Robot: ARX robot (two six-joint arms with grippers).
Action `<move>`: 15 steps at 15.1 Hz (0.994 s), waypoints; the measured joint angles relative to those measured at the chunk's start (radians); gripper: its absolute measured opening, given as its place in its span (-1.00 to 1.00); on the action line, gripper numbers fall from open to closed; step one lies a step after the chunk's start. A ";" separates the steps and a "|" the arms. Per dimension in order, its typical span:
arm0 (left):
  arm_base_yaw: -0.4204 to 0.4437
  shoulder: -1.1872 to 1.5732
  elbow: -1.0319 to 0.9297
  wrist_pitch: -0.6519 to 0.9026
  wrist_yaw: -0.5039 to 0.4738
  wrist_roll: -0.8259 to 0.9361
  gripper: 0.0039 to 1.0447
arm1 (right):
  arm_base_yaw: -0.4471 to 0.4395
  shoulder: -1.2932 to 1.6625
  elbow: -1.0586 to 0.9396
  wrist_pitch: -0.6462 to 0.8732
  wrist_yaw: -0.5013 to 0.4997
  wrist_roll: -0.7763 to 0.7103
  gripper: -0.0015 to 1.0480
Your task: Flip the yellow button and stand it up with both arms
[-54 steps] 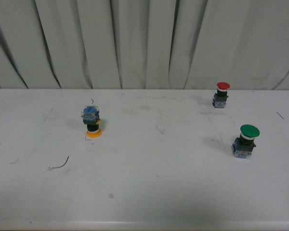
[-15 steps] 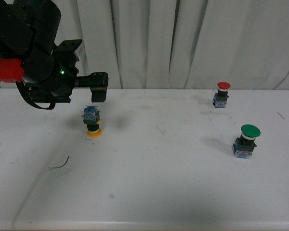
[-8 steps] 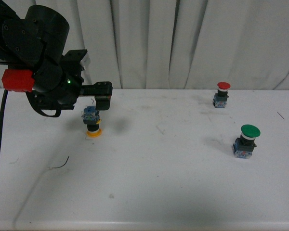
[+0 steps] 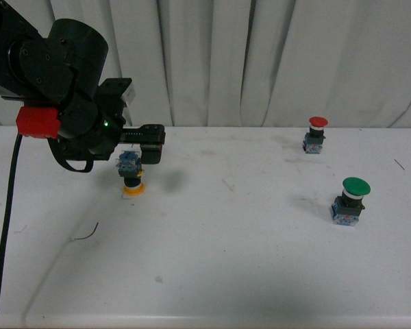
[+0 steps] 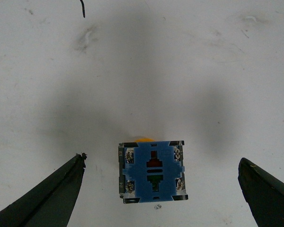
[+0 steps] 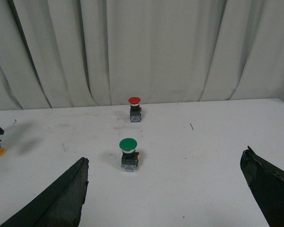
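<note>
On the white table (image 4: 212, 274), the green-capped switch (image 4: 349, 199) stands upright toward the right. Over on the left the yellow button (image 4: 131, 175) sits upside down, orange cap on the tabletop and blue base block up. The left gripper (image 4: 142, 148) hangs just over it, claws spread wide either side of the block and touching nothing. The right gripper (image 6: 163, 161) is also spread wide and empty, while the red-capped switch (image 4: 316, 134) stands upright farthest back, near the curtain (image 4: 260, 62).
</note>
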 joint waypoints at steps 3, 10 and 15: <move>0.002 0.018 0.008 -0.003 -0.018 0.010 0.88 | 0.000 0.000 0.000 0.000 0.000 0.000 0.87; 0.001 0.019 0.008 -0.001 -0.028 0.030 -0.25 | 0.000 0.000 0.000 0.000 0.000 0.000 0.87; -0.009 -0.095 -0.109 0.088 0.039 0.014 -0.35 | 0.000 0.000 0.000 0.000 0.000 0.000 0.87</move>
